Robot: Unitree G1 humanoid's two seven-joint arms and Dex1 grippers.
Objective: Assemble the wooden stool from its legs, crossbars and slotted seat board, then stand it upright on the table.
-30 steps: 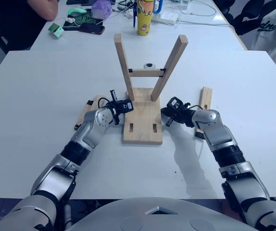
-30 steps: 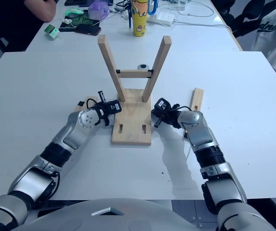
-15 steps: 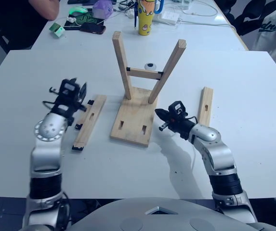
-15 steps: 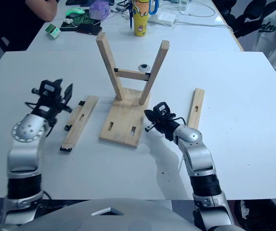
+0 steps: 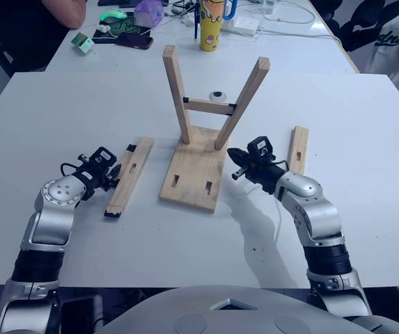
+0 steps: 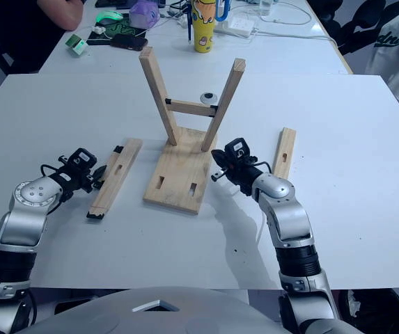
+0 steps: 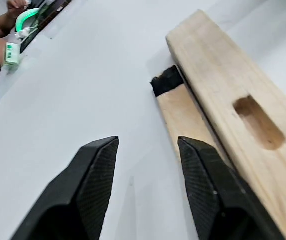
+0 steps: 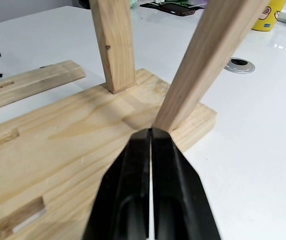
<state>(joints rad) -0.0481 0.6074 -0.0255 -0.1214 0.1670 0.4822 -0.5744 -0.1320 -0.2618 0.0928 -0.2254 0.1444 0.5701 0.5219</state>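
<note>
On the white bench (image 5: 60, 118), the left gripper (image 5: 107, 169) sits low beside the middle of a loose leg (image 5: 131, 172), its fingers (image 7: 93, 180) spread wide and empty, seemingly lined up to grasp the crossbar lying against it. The seat board (image 5: 189, 182) lies flat mid-bench, its two near slots unfilled. The right gripper (image 5: 235, 165), fingers pressed together on nothing, points at the foot of a standing leg (image 5: 242, 103), perhaps to steady it. A crossbar (image 5: 209, 106) joins that leg to its twin (image 5: 177, 94). A second loose leg (image 5: 297, 147) waits on the right.
</note>
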